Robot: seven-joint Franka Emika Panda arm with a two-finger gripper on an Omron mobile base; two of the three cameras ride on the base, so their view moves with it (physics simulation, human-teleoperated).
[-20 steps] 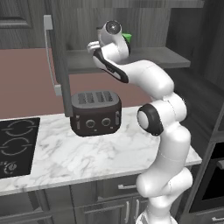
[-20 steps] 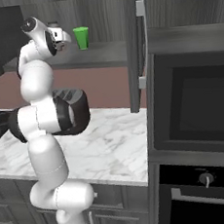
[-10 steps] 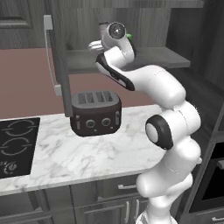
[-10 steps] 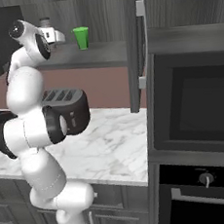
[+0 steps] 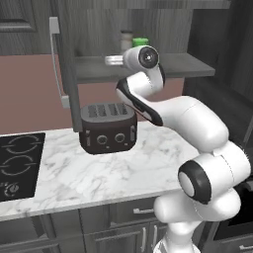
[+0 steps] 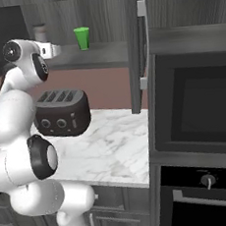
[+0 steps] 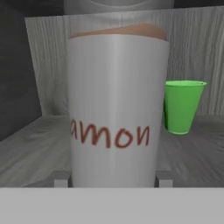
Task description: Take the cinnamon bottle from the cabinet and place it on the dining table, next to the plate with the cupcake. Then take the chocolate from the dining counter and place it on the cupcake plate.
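Observation:
The cinnamon bottle (image 7: 116, 109) is held upright in my gripper at the open cabinet (image 5: 188, 64), its pale band with red lettering close in front of the hand camera. My gripper (image 7: 113, 178) is closed, one fingertip on each side of the bottle's base, against its walls. From the base cameras the bottle (image 5: 126, 38) (image 6: 40, 32) is held in my gripper (image 5: 112, 60) (image 6: 51, 50), which reaches in level over the shelf edge.
A bright green cup (image 7: 181, 107) (image 6: 82, 38) stands on the shelf right of the bottle. The cabinet door (image 6: 135, 48) hangs open with its silver bar handle (image 5: 54, 59). Below, a dark toaster (image 5: 107, 128) sits on the marble counter (image 5: 99, 173), a cooktop (image 5: 17, 165) to the left, an oven (image 6: 200, 120) to the right.
The hand has dropped to shelf height and drawn back with the bottle. The elbow and lower arm have swung outward toward the cameras.

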